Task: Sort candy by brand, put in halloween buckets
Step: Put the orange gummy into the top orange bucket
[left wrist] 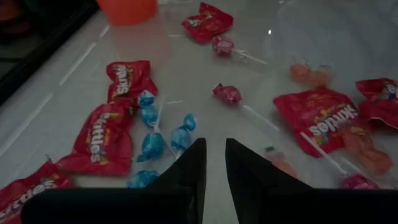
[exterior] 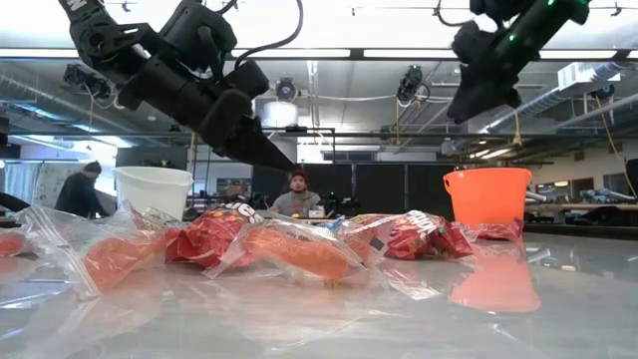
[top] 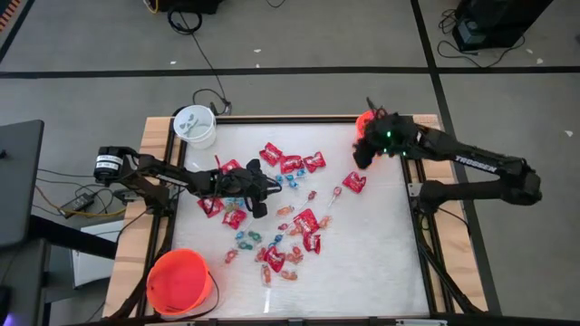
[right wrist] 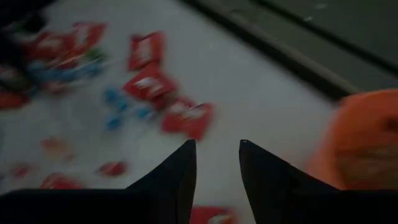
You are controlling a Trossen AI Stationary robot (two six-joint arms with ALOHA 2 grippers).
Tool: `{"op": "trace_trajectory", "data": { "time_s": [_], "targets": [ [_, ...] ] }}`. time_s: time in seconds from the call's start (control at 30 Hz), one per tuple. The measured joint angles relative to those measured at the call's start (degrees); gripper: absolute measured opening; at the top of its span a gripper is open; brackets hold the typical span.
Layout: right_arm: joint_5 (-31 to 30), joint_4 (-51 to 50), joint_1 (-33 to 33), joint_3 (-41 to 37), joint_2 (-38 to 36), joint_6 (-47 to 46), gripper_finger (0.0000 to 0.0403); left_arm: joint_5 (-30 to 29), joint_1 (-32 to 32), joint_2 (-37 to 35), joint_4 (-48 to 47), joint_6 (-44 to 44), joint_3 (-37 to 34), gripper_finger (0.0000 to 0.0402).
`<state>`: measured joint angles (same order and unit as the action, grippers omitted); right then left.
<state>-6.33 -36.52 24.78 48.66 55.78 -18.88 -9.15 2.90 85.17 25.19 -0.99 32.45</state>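
Candy lies spread over the middle of the white table (top: 381, 254): red packets (left wrist: 102, 137), small blue-wrapped pieces (left wrist: 152, 143) and pink sweets on sticks (left wrist: 229, 93). My left gripper (top: 268, 192) hovers low over the pile's left part, its fingers (left wrist: 193, 165) a narrow gap apart with nothing between them. My right gripper (top: 361, 161) hangs high at the far right, open and empty (right wrist: 216, 146), beside the small orange bucket (top: 364, 119). A white bucket (top: 195, 127) stands at the far left corner. A larger orange bucket (top: 181, 281) stands at the near left corner.
The table has a raised black frame (top: 159, 145) along its edges. Bare tabletop lies at the near right. Cables (top: 204, 63) run over the floor beyond the far edge. In the low view a person (exterior: 297, 194) sits behind the table.
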Motion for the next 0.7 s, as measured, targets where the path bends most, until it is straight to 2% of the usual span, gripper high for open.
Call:
{"op": "trace_trajectory", "data": {
  "time_s": [0.1,0.27,0.4,0.5,0.7],
  "targets": [
    [-1.55,-0.62,-7.1,0.0,0.7,-3.44,0.0133,0.85,0.0,0.0,0.33,0.5,0.0,0.0065],
    [-6.96,-0.5,-19.03,0.0,4.16,-8.71,0.0132,7.78,-0.24,0.0,0.05,4.55,0.0,0.0065],
    [-12.45,0.63,-26.64,-0.02,8.62,-12.83,0.0132,7.67,-1.08,0.56,0.64,6.29,0.0,0.0065],
    [-15.52,3.3,-30.58,-0.02,12.93,-14.96,0.0132,7.67,-1.8,1.76,1.39,6.25,0.02,0.0065],
    [-15.3,9.62,-34.72,-0.02,21.84,-15.72,0.0132,9.64,-3.04,5.64,1.81,3.09,0.07,0.0077]
  ]
}}
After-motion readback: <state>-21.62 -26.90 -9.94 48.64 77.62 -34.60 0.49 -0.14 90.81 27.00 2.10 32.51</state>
